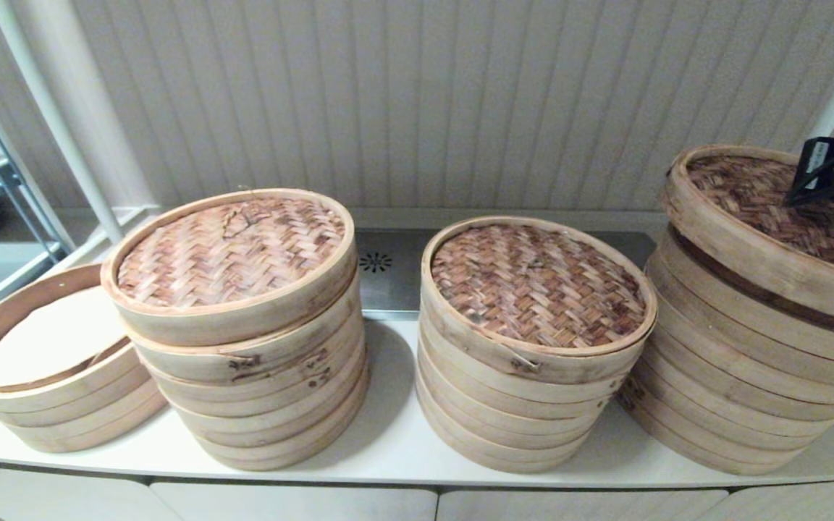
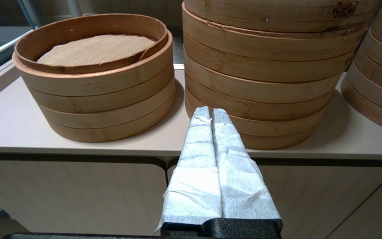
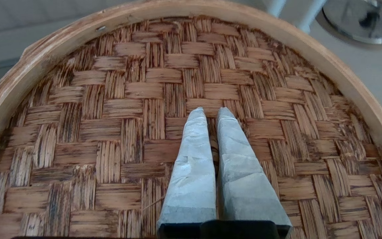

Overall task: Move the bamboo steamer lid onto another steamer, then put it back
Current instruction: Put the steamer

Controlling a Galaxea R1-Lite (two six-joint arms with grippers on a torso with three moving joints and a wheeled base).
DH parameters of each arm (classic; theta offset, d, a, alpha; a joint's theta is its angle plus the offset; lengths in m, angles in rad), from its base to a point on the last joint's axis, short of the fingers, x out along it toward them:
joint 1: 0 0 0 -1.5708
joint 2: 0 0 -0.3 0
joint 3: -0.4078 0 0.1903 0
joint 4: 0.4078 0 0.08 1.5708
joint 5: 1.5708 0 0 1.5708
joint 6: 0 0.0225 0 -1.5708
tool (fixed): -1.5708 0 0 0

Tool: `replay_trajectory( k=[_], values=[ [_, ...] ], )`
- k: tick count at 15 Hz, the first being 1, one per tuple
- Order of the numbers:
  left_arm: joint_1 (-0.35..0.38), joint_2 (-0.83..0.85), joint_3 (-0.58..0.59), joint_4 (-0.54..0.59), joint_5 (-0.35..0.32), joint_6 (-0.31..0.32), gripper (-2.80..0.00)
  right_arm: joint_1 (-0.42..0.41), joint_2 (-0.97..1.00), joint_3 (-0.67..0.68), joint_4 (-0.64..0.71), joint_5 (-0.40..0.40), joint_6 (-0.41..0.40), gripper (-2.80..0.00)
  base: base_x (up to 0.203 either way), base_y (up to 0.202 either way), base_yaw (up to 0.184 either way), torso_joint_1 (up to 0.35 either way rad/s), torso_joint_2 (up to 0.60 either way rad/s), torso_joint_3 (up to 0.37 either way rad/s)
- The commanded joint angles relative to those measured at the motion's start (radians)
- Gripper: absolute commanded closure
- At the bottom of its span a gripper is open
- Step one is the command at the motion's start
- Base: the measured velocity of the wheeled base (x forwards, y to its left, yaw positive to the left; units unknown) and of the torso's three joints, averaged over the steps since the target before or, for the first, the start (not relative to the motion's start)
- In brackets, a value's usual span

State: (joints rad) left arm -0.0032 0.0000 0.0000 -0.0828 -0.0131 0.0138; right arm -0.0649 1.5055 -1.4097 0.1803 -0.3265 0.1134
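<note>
White counter [image 1: 388,441] before you: your right gripper [image 3: 211,114], fingers nearly closed and holding nothing, sits directly over the tilted lid [image 1: 772,217]; left gripper [image 2: 210,113] parked low, pressed shut.

White counter [image 1: 402,441] bears four steamer stacks [image 1: 533,405] (leftmost lidless).

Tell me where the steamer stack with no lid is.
In the head view, the lidless stack sits at the far left of the white counter, right beside the lidded stack; the left gripper hangs before the counter's front edge.
</note>
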Motion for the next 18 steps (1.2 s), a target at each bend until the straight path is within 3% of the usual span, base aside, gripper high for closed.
replay_trajectory(
  k=[1,6,10,18],
  values=[
    [0.0,0.0,0.032,-0.002,-0.001,0.0,0.0,-0.053,-0.004,0.021,0.001,0.022,0.0,0.0,0.0,0.0,0.0,0.0,0.0,0.0],
    [0.0,0.0,0.032,-0.002,0.001,-0.001,0.0,-0.125,-0.02,0.085,-0.022,0.093,0.0,0.0,0.0,0.0,0.0,0.0,0.0,0.0],
    [0.0,0.0,0.032,-0.002,0.001,0.0,0.0,-0.119,-0.011,0.118,-0.088,0.098,-0.003,0.0,0.0,0.0,0.0,0.0,0.0,0.0],
    [0.0,0.0,0.034,-0.002,0.001,0.0,0.0,-0.113,0.054,0.068,-0.099,0.099,-0.001,0.0,0.0,0.0,0.0,0.0,0.0,0.0]
  ],
)
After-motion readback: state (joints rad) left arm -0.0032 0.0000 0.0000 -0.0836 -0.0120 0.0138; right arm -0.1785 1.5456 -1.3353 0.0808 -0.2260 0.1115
